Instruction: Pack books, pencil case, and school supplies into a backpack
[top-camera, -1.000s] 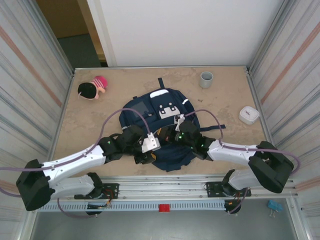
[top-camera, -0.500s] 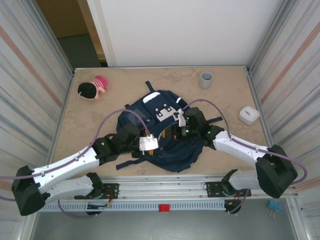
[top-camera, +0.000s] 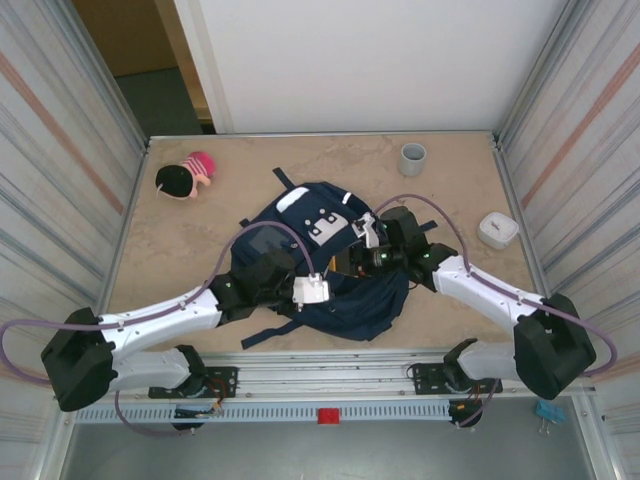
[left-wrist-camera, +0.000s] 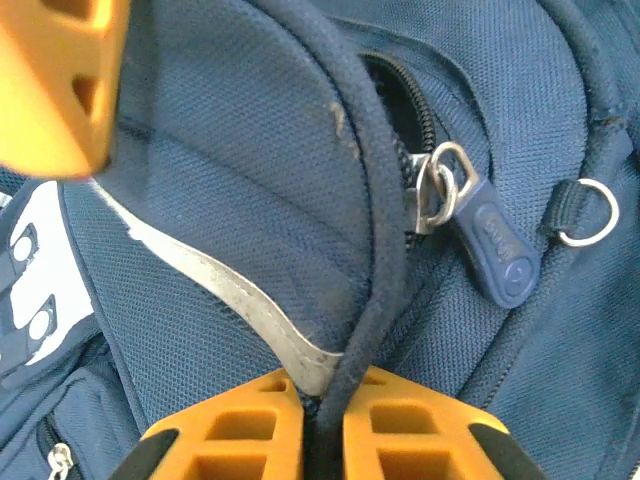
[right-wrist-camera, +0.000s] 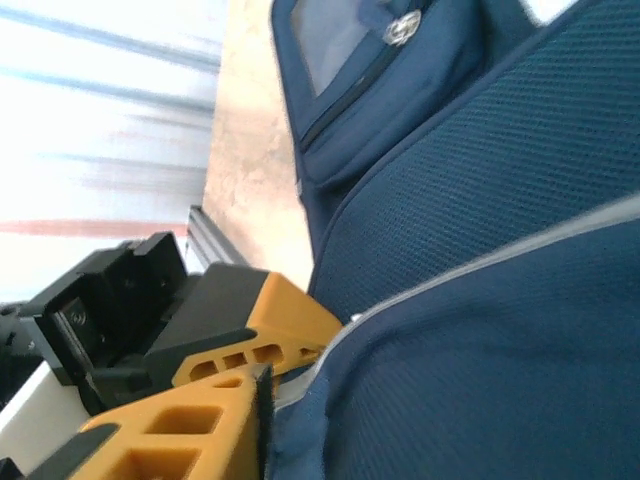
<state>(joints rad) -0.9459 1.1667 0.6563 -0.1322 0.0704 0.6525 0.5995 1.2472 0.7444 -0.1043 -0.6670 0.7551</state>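
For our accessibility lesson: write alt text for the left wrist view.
The left gripper is shut on a corded seam of the navy backpack. Right of the seam lies a zipper's blue pull tab.

No word, brand or number can be read anywhere. The dark blue zipper pull (left-wrist-camera: 497, 245) on the backpack (left-wrist-camera: 250, 170), seen close from the left wrist, carries a small raised mark along its flat tab, but it is too faint to make out as letters. The white patch (top-camera: 325, 222) on the backpack's front bears a few small dark marks, too small from overhead to tell as letters or figures, and on the white patch in the left wrist view they look like dark slots rather than print.
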